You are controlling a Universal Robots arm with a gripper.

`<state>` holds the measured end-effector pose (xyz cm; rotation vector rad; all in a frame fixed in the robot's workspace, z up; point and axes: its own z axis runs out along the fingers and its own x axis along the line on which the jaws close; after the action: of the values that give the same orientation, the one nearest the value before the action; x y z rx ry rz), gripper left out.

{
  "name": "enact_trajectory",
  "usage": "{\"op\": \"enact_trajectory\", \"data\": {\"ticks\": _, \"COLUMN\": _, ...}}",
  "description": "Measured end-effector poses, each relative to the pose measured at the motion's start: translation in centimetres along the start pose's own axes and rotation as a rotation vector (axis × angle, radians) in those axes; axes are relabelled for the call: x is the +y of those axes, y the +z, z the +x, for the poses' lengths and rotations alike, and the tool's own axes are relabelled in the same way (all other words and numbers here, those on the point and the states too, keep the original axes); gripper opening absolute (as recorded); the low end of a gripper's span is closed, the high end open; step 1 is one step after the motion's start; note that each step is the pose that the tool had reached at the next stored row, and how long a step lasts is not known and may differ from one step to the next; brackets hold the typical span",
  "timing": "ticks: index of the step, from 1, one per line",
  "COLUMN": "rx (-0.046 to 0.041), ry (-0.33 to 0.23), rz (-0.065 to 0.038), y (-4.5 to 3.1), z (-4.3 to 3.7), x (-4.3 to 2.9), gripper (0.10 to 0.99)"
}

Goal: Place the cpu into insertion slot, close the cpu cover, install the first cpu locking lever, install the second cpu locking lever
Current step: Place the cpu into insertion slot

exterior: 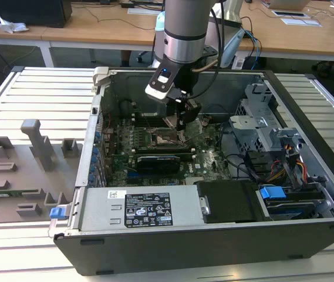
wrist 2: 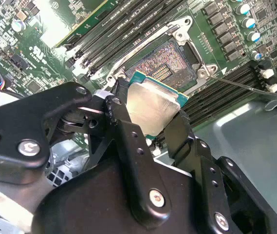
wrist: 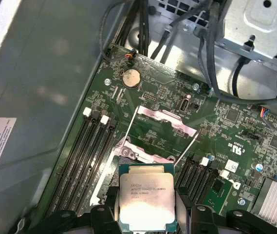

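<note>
One cpu point(wrist: 147, 202), a small square chip with a pale silvery top and green edge, is clamped between the pincer's point(wrist 2: 149, 109) two black fingers point(wrist 2: 128, 131), just above the one open insertion slot point(wrist 2: 165, 66).

Insertion slot point(wrist 2: 166, 66) uncovered; cover point(wrist: 163, 122) raised at one edge; memory slots point(wrist: 87, 156) flanking.

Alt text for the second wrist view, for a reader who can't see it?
The black pincer grips the cpu by two opposite edges, silvery top showing, near the open slot on the green motherboard. The slot's contacts lie bare, with long memory slots on either side.
</note>
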<state>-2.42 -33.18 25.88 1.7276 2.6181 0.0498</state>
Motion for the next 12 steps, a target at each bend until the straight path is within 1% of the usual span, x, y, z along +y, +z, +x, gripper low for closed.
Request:
{"op": "enact_trajectory", "data": {"ticks": 10, "rx": -0.0027, "ry": 0.09, "rz": -0.001, "y": 0.0, "z": 0.0, "x": 0.0, "gripper": 0.541}}
{"op": "enact_trajectory", "data": {"ticks": 12, "rx": -0.0038, "ry": 0.125, "rz": -0.002, "y": 0.0, "z": 0.0, "x": 0.0, "gripper": 0.541}}
